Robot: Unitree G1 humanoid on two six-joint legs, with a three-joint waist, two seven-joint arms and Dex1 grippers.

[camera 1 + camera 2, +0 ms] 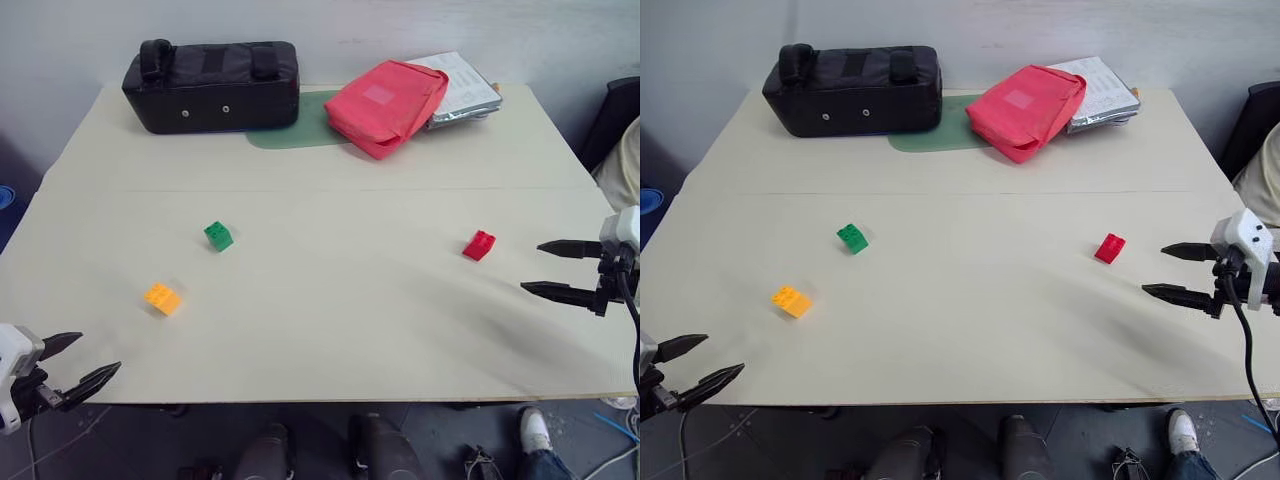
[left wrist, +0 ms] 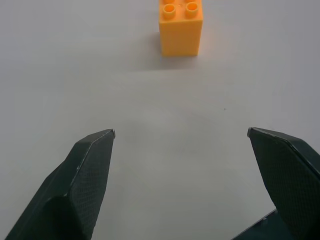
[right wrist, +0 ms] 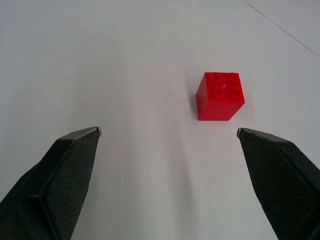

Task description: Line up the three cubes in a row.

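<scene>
Three studded cubes lie apart on the pale table (image 1: 330,330). The green cube (image 1: 218,236) sits left of centre, the orange-yellow cube (image 1: 162,298) nearer the front left, and the red cube (image 1: 479,245) to the right. My left gripper (image 1: 88,362) hovers open at the table's front left corner, a short way from the orange-yellow cube (image 2: 181,27). My right gripper (image 1: 547,268) stands open at the right edge, pointing toward the red cube (image 3: 220,96), which lies just ahead of its fingertips. Neither gripper holds anything.
Along the far edge stand a black bag (image 1: 212,84), a red pouch (image 1: 386,105) on a green mat (image 1: 296,131), and a stack of papers (image 1: 462,88). A person's shoes (image 1: 535,430) show below the front edge.
</scene>
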